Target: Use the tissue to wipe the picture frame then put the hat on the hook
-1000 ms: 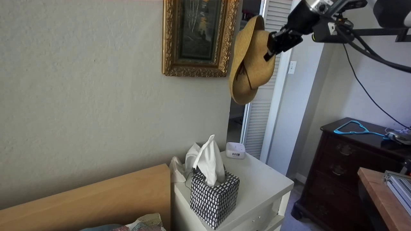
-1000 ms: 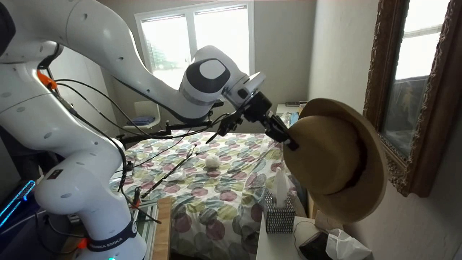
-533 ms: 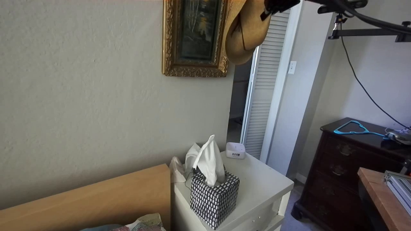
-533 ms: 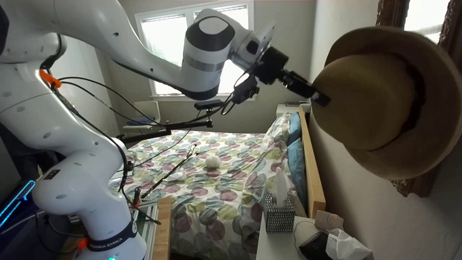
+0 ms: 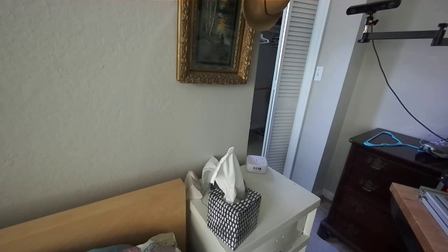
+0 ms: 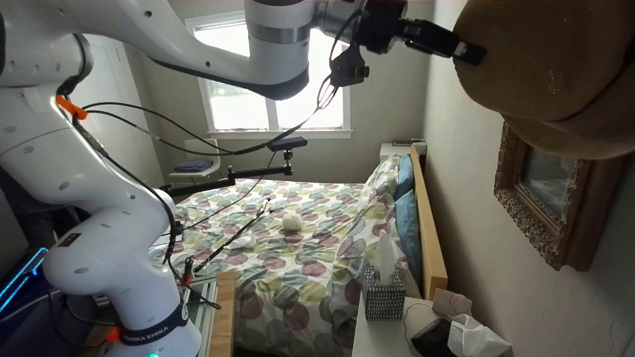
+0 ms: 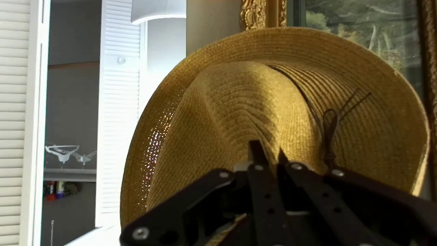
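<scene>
You have the gripper (image 7: 269, 153) pinched almost closed on the crown of the hat (image 7: 239, 106), its brim on the far side. Behind it the gold picture frame (image 5: 214, 76), partly covered, hangs on the wall (image 5: 105, 98). Farther off, what looks like a crumpled tissue (image 6: 242, 241) lies on the bed (image 6: 302, 270).

My white, smooth-shelled Franka arm (image 6: 94, 193)
From here I see black cables (image 6: 250, 148), orange clips (image 6: 70, 107), a black FRANKA EMIKA base band (image 6: 155, 329), and silvery screws (image 7: 140, 233) across the black Robotiq gripper (image 7: 269, 155).
</scene>
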`<state>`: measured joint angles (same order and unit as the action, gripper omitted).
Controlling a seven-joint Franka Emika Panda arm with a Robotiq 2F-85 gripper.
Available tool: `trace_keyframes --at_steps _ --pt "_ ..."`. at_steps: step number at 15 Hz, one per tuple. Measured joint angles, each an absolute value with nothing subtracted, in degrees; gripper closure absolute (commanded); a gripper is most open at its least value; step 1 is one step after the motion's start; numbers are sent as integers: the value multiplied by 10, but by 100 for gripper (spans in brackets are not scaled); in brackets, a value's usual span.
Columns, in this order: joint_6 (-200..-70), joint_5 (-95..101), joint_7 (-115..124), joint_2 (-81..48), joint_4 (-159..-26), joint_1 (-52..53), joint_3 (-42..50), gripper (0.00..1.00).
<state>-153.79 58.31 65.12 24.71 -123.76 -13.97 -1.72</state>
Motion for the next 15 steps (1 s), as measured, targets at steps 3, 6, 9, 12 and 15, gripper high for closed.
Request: trace_keyframes --at_steps 3,6,9,12,15 --pt "-1538 583 651 247 -1238 -140 -17 98" --pt "-1538 583 628 248 -1230 -140 -15 98" --pt "-1538 574 554 254 -1200 -130 -2 98" --pt "-1537 532 455 258 -1167 -111 16 98" --pt "-1520 459 336 255 -1132 -95 26 98"
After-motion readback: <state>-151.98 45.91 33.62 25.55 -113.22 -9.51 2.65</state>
